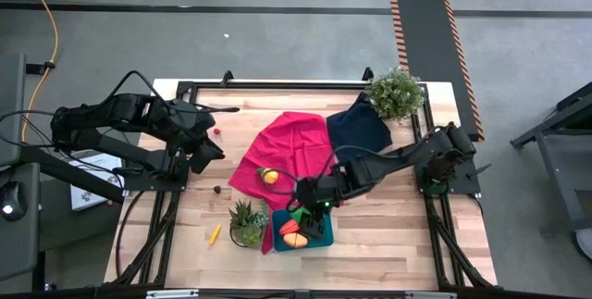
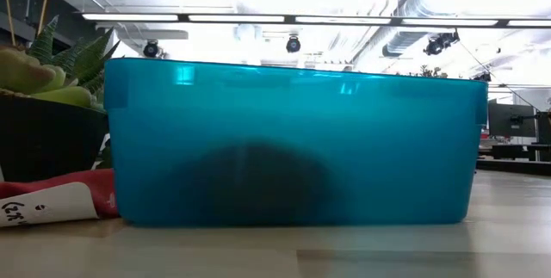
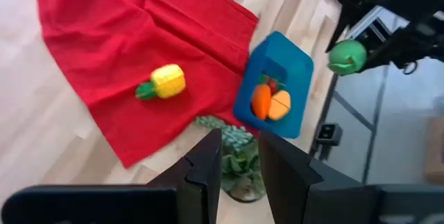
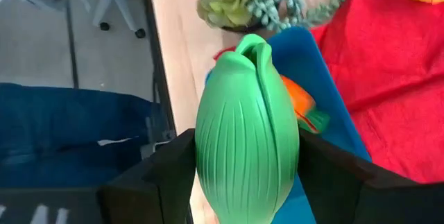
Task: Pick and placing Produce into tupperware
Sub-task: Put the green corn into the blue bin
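Right gripper (image 4: 246, 182) clamps the ribbed green plastic pod (image 4: 247, 134) over the teal plastic tub (image 1: 320, 234), lower centre; carrot (image 3: 261, 101) inside, yellow corn (image 1: 269, 176) waits.

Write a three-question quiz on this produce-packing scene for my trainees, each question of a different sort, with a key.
1. True or false: the right gripper holds the ribbed green oval toy vegetable.
2. Which pieces lie inside the shallow teal-blue plastic container?
A. red-orange carrot and orange piece
B. yellow stick
3. Fill in: the yellow toy piece with a green end lies on the ___ cloth.

Key: 1 true; 2 A; 3 red.
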Action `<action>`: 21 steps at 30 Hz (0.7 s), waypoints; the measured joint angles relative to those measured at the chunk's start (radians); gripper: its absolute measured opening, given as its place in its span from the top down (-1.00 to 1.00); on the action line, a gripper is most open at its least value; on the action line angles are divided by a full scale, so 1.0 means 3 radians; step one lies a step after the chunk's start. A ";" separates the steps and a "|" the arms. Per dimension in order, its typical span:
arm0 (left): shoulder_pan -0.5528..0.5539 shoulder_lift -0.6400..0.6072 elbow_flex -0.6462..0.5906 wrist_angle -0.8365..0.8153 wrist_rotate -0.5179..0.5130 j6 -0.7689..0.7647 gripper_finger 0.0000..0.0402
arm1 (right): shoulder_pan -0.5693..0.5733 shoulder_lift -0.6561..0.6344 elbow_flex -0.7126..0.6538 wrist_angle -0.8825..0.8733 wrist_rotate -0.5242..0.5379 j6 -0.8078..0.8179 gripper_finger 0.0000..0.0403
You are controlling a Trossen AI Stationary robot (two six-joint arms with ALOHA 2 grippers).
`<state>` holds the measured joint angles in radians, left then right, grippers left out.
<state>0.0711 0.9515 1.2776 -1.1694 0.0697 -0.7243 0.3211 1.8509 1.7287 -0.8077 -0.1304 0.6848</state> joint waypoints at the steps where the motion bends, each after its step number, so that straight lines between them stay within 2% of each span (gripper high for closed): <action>1: 0.0000 0.0000 -0.0001 -0.0001 0.0030 -0.0033 0.59 | 0.0022 0.0010 0.0000 -0.0019 0.0033 0.0021 -0.05; 7: 0.0001 -0.0002 0.0001 -0.0021 0.0093 -0.0063 0.59 | 0.0091 0.0121 0.0000 -0.0100 0.0249 0.0064 -0.05; 21: 0.0000 -0.0001 0.0001 -0.0030 0.0077 -0.0130 0.59 | 0.0138 0.0475 0.0000 -0.0341 0.0372 0.0110 -0.05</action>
<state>0.0713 0.9512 1.2778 -1.1783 0.0929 -0.7633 0.3626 1.9934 1.7287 -0.9100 -0.0189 0.7177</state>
